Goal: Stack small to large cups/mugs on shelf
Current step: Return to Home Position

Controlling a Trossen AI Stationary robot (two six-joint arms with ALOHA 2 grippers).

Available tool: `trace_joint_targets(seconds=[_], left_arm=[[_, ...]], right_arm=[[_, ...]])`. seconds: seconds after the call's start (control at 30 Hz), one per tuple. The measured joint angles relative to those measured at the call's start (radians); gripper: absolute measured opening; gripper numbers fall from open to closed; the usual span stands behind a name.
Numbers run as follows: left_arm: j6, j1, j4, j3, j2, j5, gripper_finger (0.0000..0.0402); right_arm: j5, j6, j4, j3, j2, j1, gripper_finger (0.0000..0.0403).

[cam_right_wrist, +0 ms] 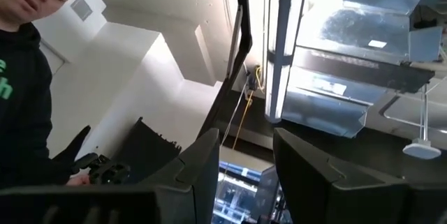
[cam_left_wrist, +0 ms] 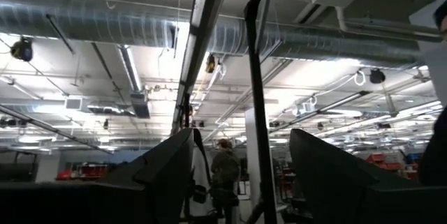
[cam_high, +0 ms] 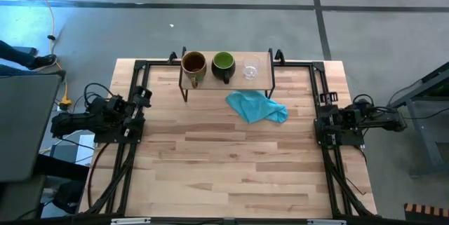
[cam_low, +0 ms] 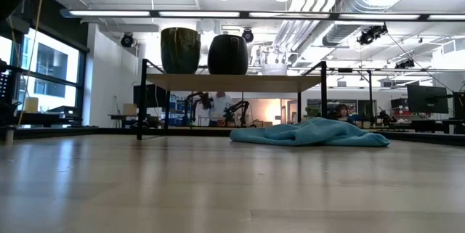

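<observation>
- You've got the L gripper at the table left edge, fingers spread wide, empty.
- R gripper at right edge, fingers apart, narrower gap, empty.
- Teal cloth just in front of the shelf.
- On the shelf at far edge, L to R: tan-brown mug, dark mug w/ green inside, clear glass cup.

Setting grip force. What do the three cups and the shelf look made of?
Clear cup: glass or clear plastic; see-through, with bright glints. Dark mug: likely glazed ceramic; smooth black outside, green inside. Tan mug: likely glazed ceramic; brown sheen. Shelf: light wood board with a matte grain, on thin black legs that look like metal.
</observation>
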Motion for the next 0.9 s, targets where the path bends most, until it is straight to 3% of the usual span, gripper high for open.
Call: trace_joint_targets(seconds=[0.9], left_arm=[[-0.036, 0.001, -0.022, 0.0, 0.0, 0.038, 0.0225]], right_arm=[[-0.006, 0.048, -0.044, 0.0, 0.003, 0.0, 0.0128]])
